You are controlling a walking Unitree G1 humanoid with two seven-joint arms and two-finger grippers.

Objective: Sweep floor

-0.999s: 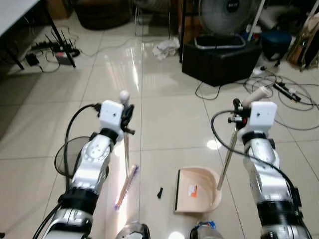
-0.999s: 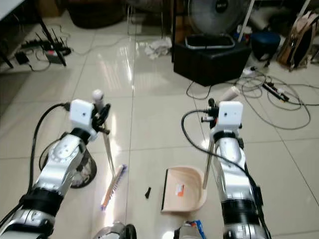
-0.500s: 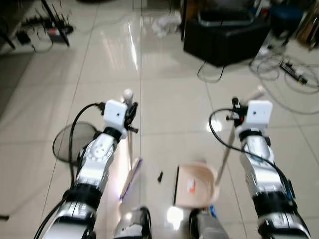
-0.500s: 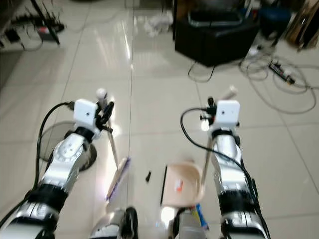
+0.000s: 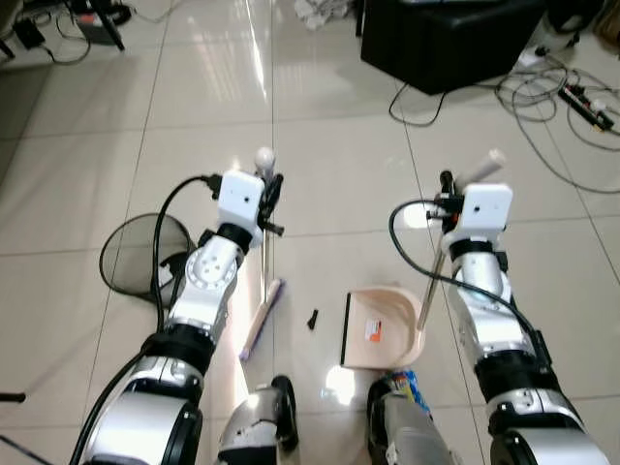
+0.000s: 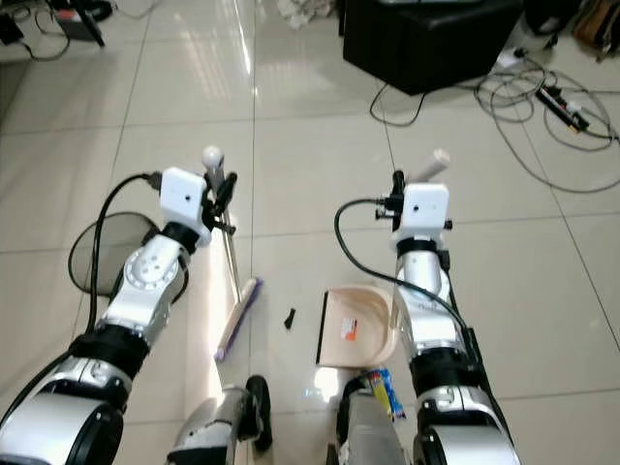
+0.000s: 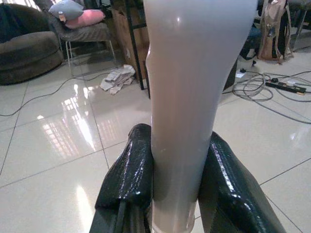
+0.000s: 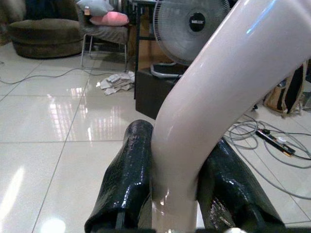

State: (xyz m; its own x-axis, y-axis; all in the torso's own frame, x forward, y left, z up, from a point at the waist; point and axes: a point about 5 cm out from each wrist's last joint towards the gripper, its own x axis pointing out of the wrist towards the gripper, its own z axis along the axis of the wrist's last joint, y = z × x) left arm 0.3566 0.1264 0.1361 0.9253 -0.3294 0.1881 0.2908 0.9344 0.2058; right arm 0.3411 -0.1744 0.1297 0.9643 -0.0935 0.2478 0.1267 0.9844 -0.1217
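Black debris bit lies between broom head at 9 o'clock and dustpan at 3. Left gripper pinches broom handle; right gripper pinches dustpan handle.

On the tiled floor: 1 broom, 1 beige dustpan and 1 small dark scrap. Also 1 round mesh basket, 1 black box and 1 fan.
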